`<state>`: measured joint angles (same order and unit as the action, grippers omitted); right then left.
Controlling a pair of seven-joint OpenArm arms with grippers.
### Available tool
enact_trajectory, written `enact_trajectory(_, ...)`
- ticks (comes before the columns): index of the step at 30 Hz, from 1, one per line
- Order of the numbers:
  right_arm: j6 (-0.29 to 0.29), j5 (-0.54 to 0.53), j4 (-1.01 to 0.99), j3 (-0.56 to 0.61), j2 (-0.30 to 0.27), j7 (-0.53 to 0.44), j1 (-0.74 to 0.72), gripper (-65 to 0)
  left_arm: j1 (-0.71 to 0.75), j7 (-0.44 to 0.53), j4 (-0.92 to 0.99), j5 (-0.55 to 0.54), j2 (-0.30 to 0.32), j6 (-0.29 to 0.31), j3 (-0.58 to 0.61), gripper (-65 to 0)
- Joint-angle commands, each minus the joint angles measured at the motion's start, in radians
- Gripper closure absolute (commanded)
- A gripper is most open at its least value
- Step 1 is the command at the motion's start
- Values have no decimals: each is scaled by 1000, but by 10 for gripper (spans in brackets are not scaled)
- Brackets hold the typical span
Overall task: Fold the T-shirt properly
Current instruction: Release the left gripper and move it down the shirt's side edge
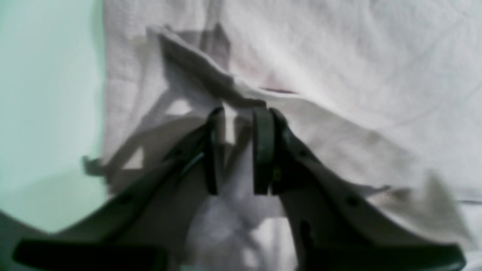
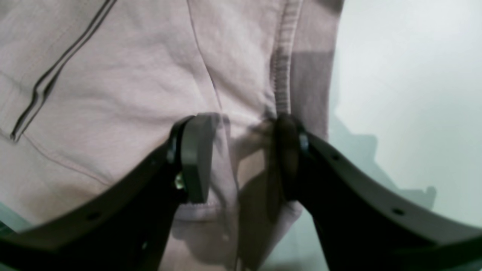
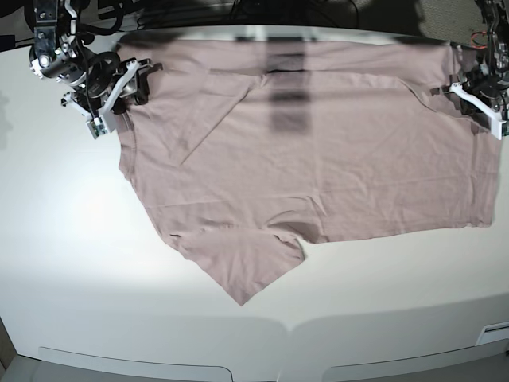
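- Right gripper [image 3: 135,79], at the left of the base view: jaws partly spread, with a hem fold of the T-shirt [image 3: 318,159] lying between them. In the right wrist view [image 2: 241,158] the stitched hem runs up from the right-hand pad and the pads stand off the cloth. Whether anything is truly pinched, you cannot tell. Close fully before you lift.
- T-shirt: spread flat across the far half of the table [image 3: 95,302], between the two grippers. One sleeve is already folded in over the body near the right gripper; the other sleeve [image 3: 246,267] points toward the near edge. Judged an early stage of the fold.
- Left gripper [image 3: 475,95], at the right of the base view: jaws nearly together. In the left wrist view [image 1: 239,150] a raised ridge of cloth sits at the pad tips and cloth fills the narrow gap; it is not yet nipping that ridge.
- Handling advice: raise both edges at an even height and keep the span between the jaws taut, or the limp cotton will likely sag and crease.
- Risk: a shallow bite at the tips may slip.
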<state>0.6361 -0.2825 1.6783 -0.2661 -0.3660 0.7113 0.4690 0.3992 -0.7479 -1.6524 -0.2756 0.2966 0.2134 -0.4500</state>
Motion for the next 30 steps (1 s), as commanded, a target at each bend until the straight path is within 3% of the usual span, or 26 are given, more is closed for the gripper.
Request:
enact_trajectory(1, -16, 36, 0, -4, -13, 52, 13, -286, 3, 14, -17, 26, 14, 0, -6, -129)
enact_trajectory(4, -16, 36, 0, -4, -13, 51, 13, -286, 3, 14, -12, 84, 14, -1, -6, -129)
enact_trajectory(9, -16, 36, 0, -4, -13, 48, 13, -286, 3, 66, 84, 59, 14, 0, -6, -129)
enact_trajectory(15, -16, 37, 0, -4, -14, 49, 13, -286, 2, 97, 183, 120, 22, -1, -6, -129)
enact_trajectory(23, -15, 12, 1, -4, -16, 59, 13, -286, 0, 90, 163, 126, 41, -3, -6, -129)
enact_trajectory(30, -15, -13, 1, -4, -16, 55, 10, -287, 0, 67, 15, 86, 42, -4, -6, -130)
